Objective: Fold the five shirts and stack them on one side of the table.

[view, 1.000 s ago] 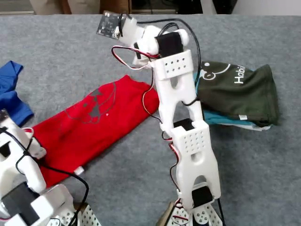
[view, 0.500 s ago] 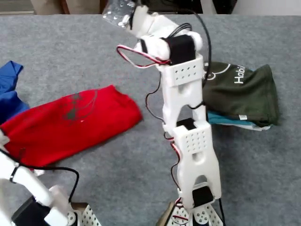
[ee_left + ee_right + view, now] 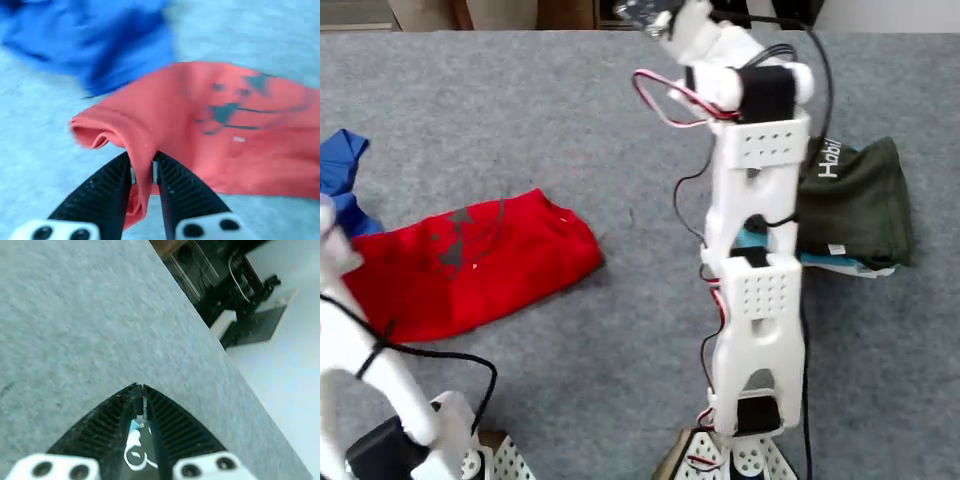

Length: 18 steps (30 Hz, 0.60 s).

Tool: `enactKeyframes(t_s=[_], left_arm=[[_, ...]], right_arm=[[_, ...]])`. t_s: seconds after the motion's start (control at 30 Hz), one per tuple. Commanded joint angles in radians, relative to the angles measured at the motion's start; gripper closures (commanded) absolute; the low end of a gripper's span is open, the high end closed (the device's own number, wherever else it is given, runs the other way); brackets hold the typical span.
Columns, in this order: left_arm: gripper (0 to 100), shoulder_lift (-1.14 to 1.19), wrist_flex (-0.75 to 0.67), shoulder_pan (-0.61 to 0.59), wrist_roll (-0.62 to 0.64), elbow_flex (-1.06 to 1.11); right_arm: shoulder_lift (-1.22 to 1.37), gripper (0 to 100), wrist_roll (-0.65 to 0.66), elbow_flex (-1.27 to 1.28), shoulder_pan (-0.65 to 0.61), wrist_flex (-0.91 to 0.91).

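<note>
The left jaws were shut tight on a bunched-up fold at one end of the red shirt. The rest of that shirt lay on the grey table, over on the left side, with the crumpled blue shirt just beside it. On the other side of the table sat a small pile. It had a dark green shirt on top, a teal shirt under it, and a bit of white cloth peeking out at the bottom (I could not tell if that was a whole shirt). The right jaws were up high over the far edge of the table, closed tip to tip with nothing in them. The red shirt looked soft, light and floppy, so it would likely droop and wrinkle if lifted by one spot. I think a corner or the hem would be the best place to hold it, with the other arm pinching a second corner so it folds flat.
</note>
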Motion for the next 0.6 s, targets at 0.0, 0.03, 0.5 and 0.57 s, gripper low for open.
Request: enactKeyframes(t_s=[0.0, 0.03, 0.5, 0.57], left_arm=[[98, -0.028, 0.005, 0.224, 0.089, -0.049], [98, -0.028, 0.003, 0.281, 0.109, -0.049], [98, 0.145, -0.068, 0.675, 0.230, -0.097], [98, 0.176, -0.071, 0.720, 0.230, -0.103]], right_arm=[[-0.090, 99.3, 0.026, -0.038, 0.068, 0.014], [-0.096, 99.3, 0.028, -0.036, 0.082, 0.015], [-0.122, 99.3, 0.023, -0.036, 0.088, 0.018], [-0.122, 99.3, 0.023, -0.036, 0.088, 0.018]])
